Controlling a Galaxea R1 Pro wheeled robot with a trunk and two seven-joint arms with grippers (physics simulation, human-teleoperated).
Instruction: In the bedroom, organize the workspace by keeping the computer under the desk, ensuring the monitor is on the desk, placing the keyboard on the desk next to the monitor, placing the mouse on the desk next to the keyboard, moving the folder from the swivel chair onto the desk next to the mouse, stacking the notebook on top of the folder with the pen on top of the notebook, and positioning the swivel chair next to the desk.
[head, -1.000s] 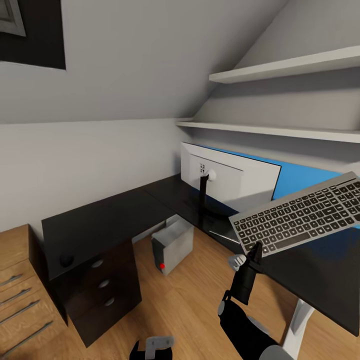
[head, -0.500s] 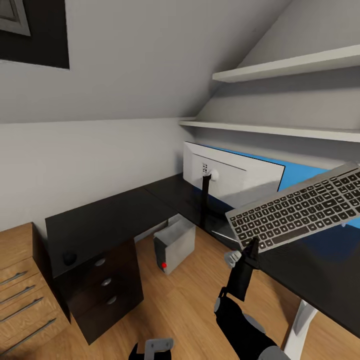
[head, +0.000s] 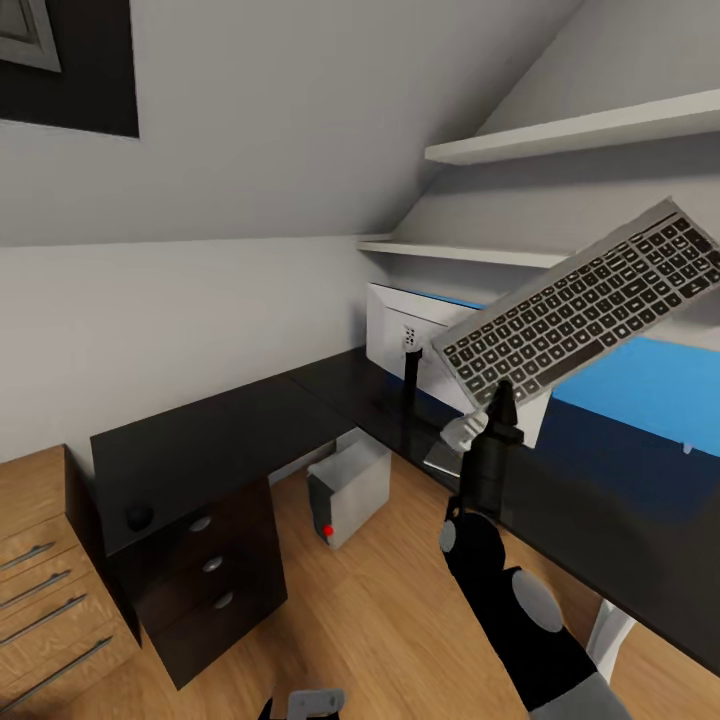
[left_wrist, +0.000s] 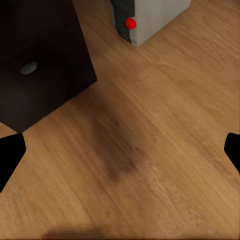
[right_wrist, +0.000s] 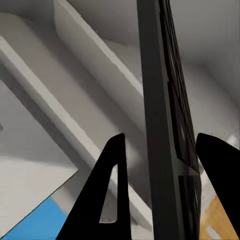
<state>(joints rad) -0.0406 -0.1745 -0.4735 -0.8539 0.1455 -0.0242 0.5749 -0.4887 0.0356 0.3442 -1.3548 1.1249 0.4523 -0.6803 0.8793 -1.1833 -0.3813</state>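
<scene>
The right pincer (head: 500, 400) grips the near edge of the keyboard (head: 585, 305), its two fingers closed on the frame; in the right wrist view the fingers (right_wrist: 107, 190) stand on either side of the keyboard's thin edge (right_wrist: 160, 125). The keyboard hangs in the air, tilted steeply with its far end up toward 2 o'clock, above the worktop (head: 230, 435) and in front of the monitor (head: 420, 340), touching neither. The monitor stands on the worktop with its pale back toward the camera, a blue panel (head: 640, 385) behind it. The mouse (head: 138, 517) lies at 8 o'clock near the worktop's left end, above the drawer unit (head: 210, 580). The computer (head: 347, 490) sits on the floor (head: 370, 620) under the worktop, its red dot facing out. The left pincer (left_wrist: 120, 150) is wide open and empty, its fingertips (left_wrist: 10, 155) spread over bare floor, near the drawer unit (left_wrist: 40, 85) and computer (left_wrist: 150, 17).
</scene>
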